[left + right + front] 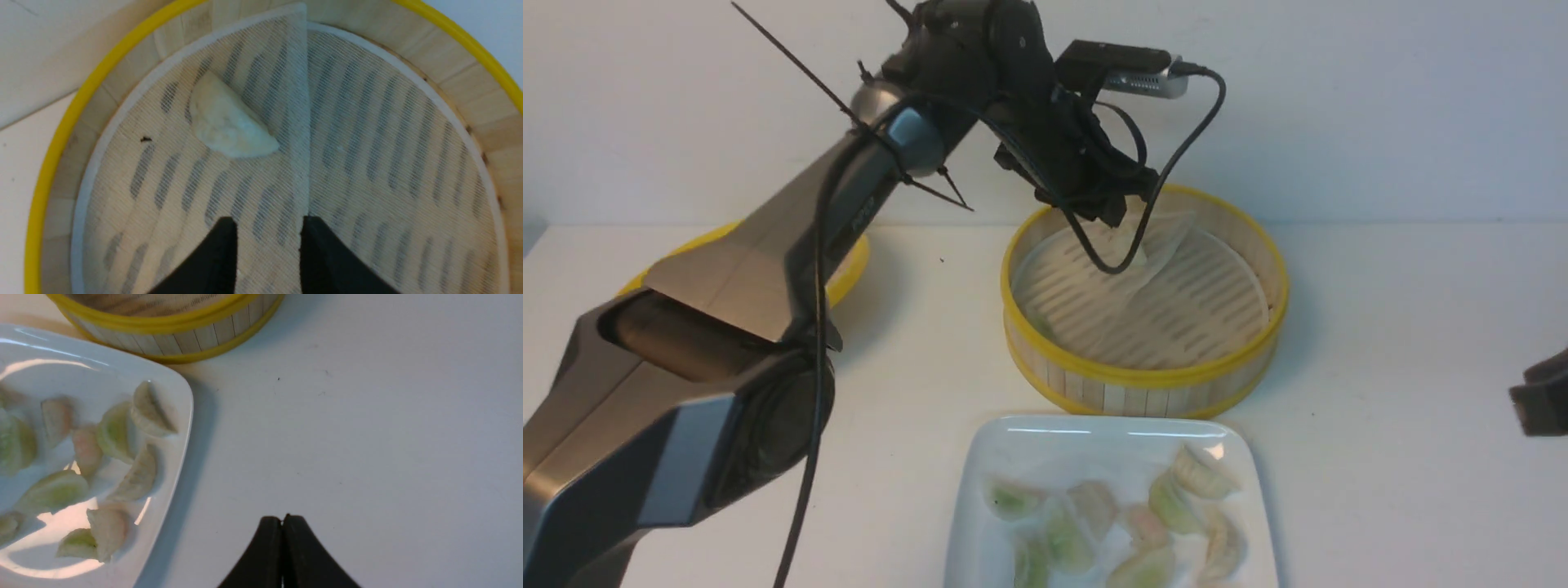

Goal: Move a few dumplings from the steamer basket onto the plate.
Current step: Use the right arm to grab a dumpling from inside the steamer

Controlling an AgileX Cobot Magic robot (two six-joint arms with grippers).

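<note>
Inside steamer basket: left wrist view shows dumpling.

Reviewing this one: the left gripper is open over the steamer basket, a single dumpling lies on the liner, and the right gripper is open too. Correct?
Not quite: the right gripper is shut, its fingertips together, as the right wrist view shows. The rest stands.

The round deep yellow-rimmed basket looked like pale slatted bamboo, its whitish perforated liner like fine mesh cloth. The white squarish round-cornered plate was smooth and glossy, while the cream crescent-shaped dumpling in the basket had a soft, faintly moist sheen
</note>
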